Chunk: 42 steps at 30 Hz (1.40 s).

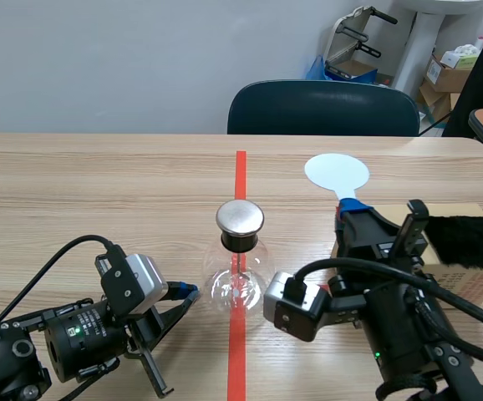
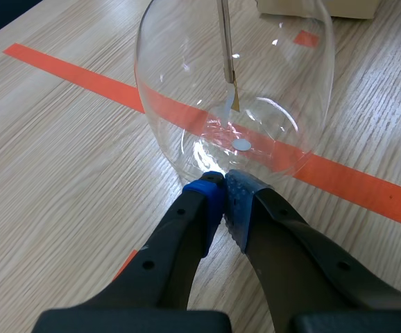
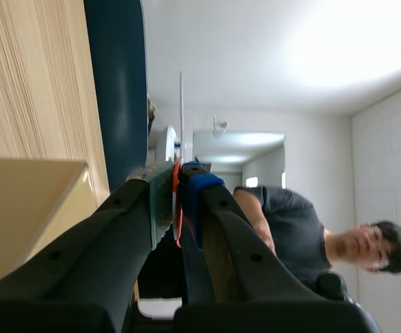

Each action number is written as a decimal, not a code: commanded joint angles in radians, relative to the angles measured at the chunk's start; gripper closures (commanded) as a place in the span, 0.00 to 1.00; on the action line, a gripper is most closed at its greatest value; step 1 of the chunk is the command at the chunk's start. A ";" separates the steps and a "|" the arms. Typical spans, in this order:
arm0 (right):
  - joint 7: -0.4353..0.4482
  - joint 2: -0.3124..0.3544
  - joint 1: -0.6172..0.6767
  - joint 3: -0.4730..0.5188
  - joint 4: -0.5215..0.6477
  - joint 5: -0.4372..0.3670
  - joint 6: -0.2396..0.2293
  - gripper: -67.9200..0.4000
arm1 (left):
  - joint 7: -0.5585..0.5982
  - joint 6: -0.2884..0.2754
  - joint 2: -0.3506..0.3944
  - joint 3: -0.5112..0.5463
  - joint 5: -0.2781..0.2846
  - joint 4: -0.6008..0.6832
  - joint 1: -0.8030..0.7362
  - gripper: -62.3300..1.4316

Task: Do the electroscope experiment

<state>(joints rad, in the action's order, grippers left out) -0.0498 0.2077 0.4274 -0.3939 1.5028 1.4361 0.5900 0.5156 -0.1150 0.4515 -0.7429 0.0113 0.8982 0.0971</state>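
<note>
Left gripper [image 2: 222, 182] is seen closed on nothing, pads together, tips touching the lower wall of the glass electroscope [image 2: 235, 83], which stands on the desk [image 2: 62, 180] over the red tape line [image 1: 238, 351]. Right gripper [image 1: 349, 210] is clamped on the handle of a white paddle [image 1: 336, 172], held beyond and right of the electroscope. Step judged: electroscope steadied; paddle next to be brought to the metal cap [image 1: 240, 217]. No writing can be read.

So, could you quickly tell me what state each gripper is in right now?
Left gripper: shut on nothing, tips at the base of the glass flask.
Right gripper: shut on the white disc paddle.
</note>
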 commanded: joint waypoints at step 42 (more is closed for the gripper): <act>0.454 0.005 -0.003 0.007 0.020 0.000 0.012 0.97 | 0.010 0.000 -0.005 0.004 0.006 0.017 0.000 0.92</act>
<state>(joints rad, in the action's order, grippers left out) 0.4137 0.2077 0.4274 -0.3939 1.5028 1.4441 0.5900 0.5156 -0.1150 0.4515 -0.7429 0.0113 0.8982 0.0971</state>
